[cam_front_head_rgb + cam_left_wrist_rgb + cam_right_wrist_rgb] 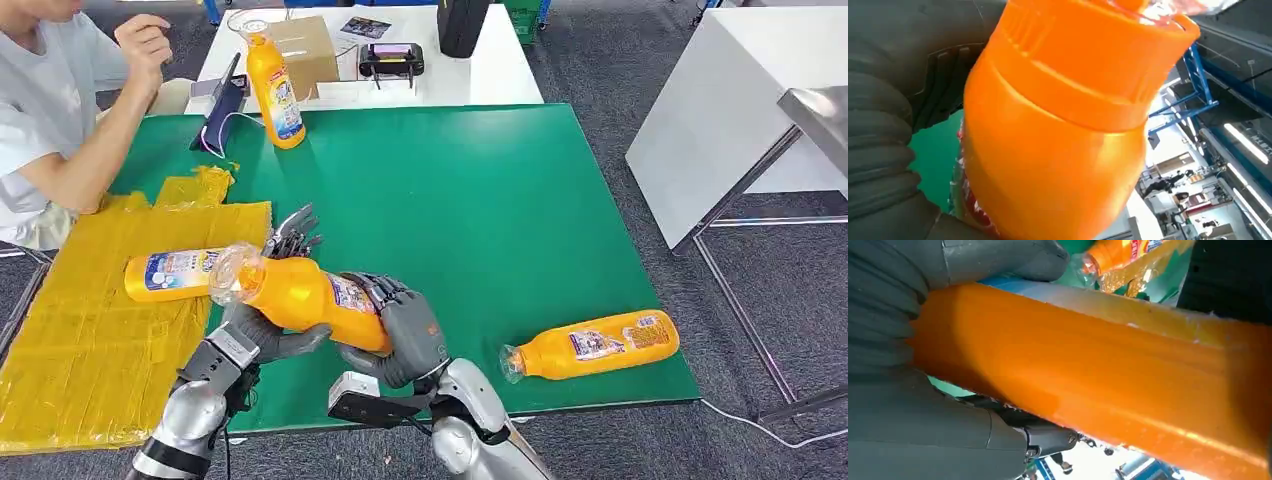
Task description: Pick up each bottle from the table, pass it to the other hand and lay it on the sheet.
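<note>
Head view has us mid-handover: our right hand grips the base end of the orange bottle, while our left hand cups under its neck end, fingers partly spread (a firm hold there, we cannot tell). One bottle on the sheet already lies just beyond our left hand on the yellow sheet. Left, we judge: a lying bottle off our right hand's outer side, and an upright bottle far beyond.

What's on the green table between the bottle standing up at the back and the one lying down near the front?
Nothing: in the head view, bare green mat separates the standing bottle from the lying bottle.
</note>
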`<state>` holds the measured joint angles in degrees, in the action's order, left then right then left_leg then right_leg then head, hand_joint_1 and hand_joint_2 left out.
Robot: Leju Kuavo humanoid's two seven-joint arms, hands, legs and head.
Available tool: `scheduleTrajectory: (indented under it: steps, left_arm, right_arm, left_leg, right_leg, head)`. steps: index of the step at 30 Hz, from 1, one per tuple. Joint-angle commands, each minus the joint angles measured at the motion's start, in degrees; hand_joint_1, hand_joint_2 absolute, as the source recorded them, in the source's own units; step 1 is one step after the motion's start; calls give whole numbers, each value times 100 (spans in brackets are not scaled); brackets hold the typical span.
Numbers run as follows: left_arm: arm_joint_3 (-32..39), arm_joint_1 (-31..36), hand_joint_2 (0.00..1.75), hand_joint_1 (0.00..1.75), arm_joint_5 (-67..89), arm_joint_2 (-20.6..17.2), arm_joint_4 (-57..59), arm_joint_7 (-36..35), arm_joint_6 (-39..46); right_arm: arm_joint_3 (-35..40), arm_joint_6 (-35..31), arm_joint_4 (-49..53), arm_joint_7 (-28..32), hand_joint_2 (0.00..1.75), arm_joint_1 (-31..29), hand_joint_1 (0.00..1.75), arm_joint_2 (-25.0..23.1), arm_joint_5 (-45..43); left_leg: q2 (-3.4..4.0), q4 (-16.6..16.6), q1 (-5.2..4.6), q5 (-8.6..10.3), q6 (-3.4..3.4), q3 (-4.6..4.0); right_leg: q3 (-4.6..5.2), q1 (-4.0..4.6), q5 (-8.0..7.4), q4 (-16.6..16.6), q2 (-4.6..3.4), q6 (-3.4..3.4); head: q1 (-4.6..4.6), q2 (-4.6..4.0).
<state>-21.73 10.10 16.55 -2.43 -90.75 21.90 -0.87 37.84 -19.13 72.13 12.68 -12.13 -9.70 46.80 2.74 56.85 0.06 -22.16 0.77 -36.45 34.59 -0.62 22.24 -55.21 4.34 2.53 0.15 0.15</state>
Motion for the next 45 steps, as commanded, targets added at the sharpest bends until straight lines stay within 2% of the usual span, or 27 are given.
scheduleTrajectory:
  steps: [1,10,11,12,20,21,23,29,34,37,38,39,40,41,45]
  left_arm:
    - [-90,260,175,0,-61,-1,518,-59,-61]
    - [-69,246,175,0,-94,8,505,-55,-69]
    - [-33,225,175,21,-169,28,499,-47,-85]
    - [-26,222,175,175,-177,30,504,-46,-89]
    - [42,199,175,175,-256,61,476,-19,-72]
    - [47,203,175,175,-249,64,467,-12,-53]
    - [46,199,175,175,-244,68,453,-6,-41]
    - [17,134,175,175,-446,70,251,37,-142]
    - [-2,129,175,175,-449,76,215,37,-142]
    - [-2,129,175,175,-449,76,215,37,-142]
    - [-22,136,175,175,-441,56,208,41,-144]
    - [-53,139,175,175,-426,47,163,38,-138]
    - [-66,147,175,175,-496,47,114,44,-183]
    - [-65,148,175,175,-500,47,75,43,-173]
    - [-48,185,175,175,-112,28,-282,43,337]
  right_arm:
    - [767,-182,-536,-210,175,-233,175,221,468]
    - [758,-186,-561,-222,175,-246,175,234,441]
    - [742,-195,-566,-231,175,-242,175,236,404]
    - [724,-210,-560,-230,175,-235,175,237,379]
    - [587,-309,-488,-195,175,-208,175,246,224]
    - [567,-315,-484,-196,175,-206,175,246,210]
    - [530,-323,-480,-192,175,-198,175,241,176]
    - [384,-365,-466,-123,175,-155,175,213,13]
    - [376,-361,-457,-121,175,-157,175,222,11]
    - [376,-361,-457,-121,175,-157,175,222,11]
    - [353,-376,-425,-102,175,-138,175,212,-18]
    - [295,-439,-359,-41,175,-101,175,204,-97]
    - [234,-517,-257,16,175,-58,93,207,-166]
    - [191,-585,-189,53,175,-23,0,206,-203]
    - [-73,-957,623,260,175,283,0,340,-373]
  left_leg:
    - [-23,-5,8,-11,-7,32]
    - [-23,-2,7,-13,-5,32]
    - [-21,-4,7,-10,-4,29]
    - [-15,-5,6,-5,-3,18]
    - [-22,-4,8,-9,-5,25]
    - [-34,-2,11,-21,-8,47]
    - [-19,-3,6,-8,-4,19]
    - [-28,-3,8,-17,-5,39]
    - [-18,-1,6,-7,-4,16]
    - [-36,0,9,-22,-7,46]
    - [-19,-2,5,-6,-4,17]
    - [-25,0,8,-12,-6,26]
    - [-30,2,9,-18,-7,35]
    - [-19,-2,7,-7,-4,16]
    - [-33,5,7,-11,-4,13]
  right_leg:
    - [-34,0,13,4,-25,-10]
    - [-35,-1,14,4,-25,-7]
    - [-31,-1,12,6,-22,-7]
    - [-20,1,6,6,-15,-5]
    - [-28,1,11,6,-21,-7]
    - [-50,-1,24,3,-37,-13]
    - [-22,1,8,4,-17,-5]
    - [-40,-2,19,3,-30,-9]
    - [-18,0,8,4,-17,-5]
    - [-48,-3,25,0,-35,-12]
    - [-19,0,8,3,-16,-6]
    - [-29,0,14,2,-24,-8]
    - [-37,-1,19,-1,-32,-10]
    - [-18,2,8,4,-16,-6]
    - [-17,0,16,-3,-10,-6]
  head:
    - [0,0]
    - [0,0]
    - [0,0]
    - [0,0]
    - [0,0]
    - [0,0]
    - [0,0]
    - [0,0]
    - [0,0]
    - [0,0]
    - [0,0]
    - [0,0]
    - [0,0]
    - [0,0]
    - [2,0]
